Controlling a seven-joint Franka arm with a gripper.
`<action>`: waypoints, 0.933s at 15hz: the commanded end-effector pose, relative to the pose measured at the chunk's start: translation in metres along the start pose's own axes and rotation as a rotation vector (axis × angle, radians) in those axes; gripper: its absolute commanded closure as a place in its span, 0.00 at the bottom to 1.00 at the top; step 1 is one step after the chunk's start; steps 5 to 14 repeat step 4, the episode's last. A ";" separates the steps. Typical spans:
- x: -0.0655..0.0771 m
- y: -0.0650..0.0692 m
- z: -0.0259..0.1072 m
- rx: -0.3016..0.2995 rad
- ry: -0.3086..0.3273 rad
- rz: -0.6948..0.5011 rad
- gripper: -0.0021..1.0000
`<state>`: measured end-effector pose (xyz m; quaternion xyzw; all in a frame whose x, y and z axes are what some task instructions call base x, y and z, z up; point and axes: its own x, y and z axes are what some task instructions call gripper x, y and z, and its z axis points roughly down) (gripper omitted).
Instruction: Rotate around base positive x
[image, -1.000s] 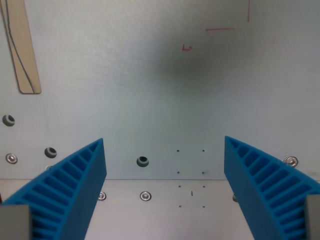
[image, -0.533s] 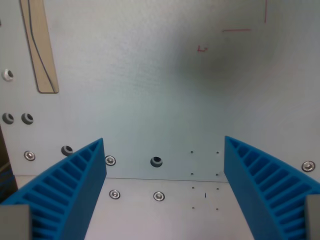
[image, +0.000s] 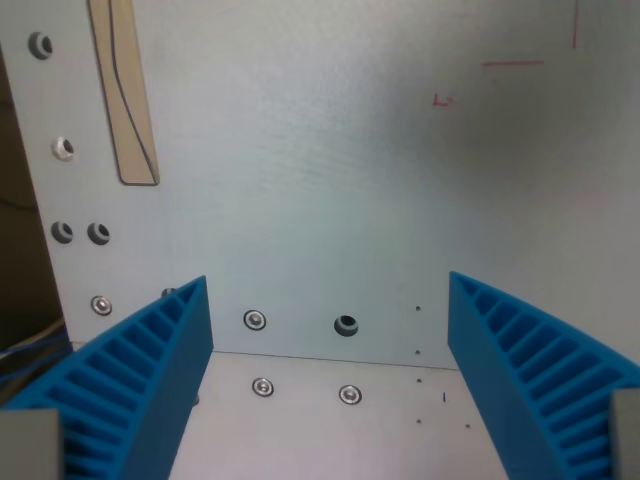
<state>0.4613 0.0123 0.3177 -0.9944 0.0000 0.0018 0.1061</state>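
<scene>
Wrist view is all I have, and from it I see my claw (image: 328, 300) spread wide with nothing between its two blue ribbed fingers (image: 140, 385), one rising from the bottom corner on the wrist view's left and the other from the bottom corner on the wrist view's right. The task names no object of its own, so the claw is what I watch: it hangs over a pale grey metal surface (image: 330, 180), apart from it as far as I can tell, and the fingertips frame a bare stretch of plate. Just short of the tips, between the fingers, a thin seam (image: 330, 358) runs across the surface, splitting it into a far panel and a near one. On the far panel, close to the seam, sits a dark round hole (image: 346, 325), with a bright screw head (image: 255, 320) beside it toward the wrist view's left. On the near panel two more screw heads (image: 349, 395) lie side by side. Toward the wrist view's right of the hole I see a few tiny dark dots (image: 418, 352) scattered on both sides of the seam. At the upper left a tan strip (image: 125, 95) with a dark cable line drawn along it lies flat on the plate. More holes and a screw run down the plate's left edge (image: 62, 232), beyond which the view goes dark. Faint red marks (image: 512, 64) show at the upper right.
</scene>
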 end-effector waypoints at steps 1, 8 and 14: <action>-0.001 0.005 -0.003 0.218 -0.006 -0.024 0.00; -0.001 0.005 -0.003 0.253 -0.006 -0.024 0.00; -0.001 0.005 -0.003 0.253 -0.006 -0.024 0.00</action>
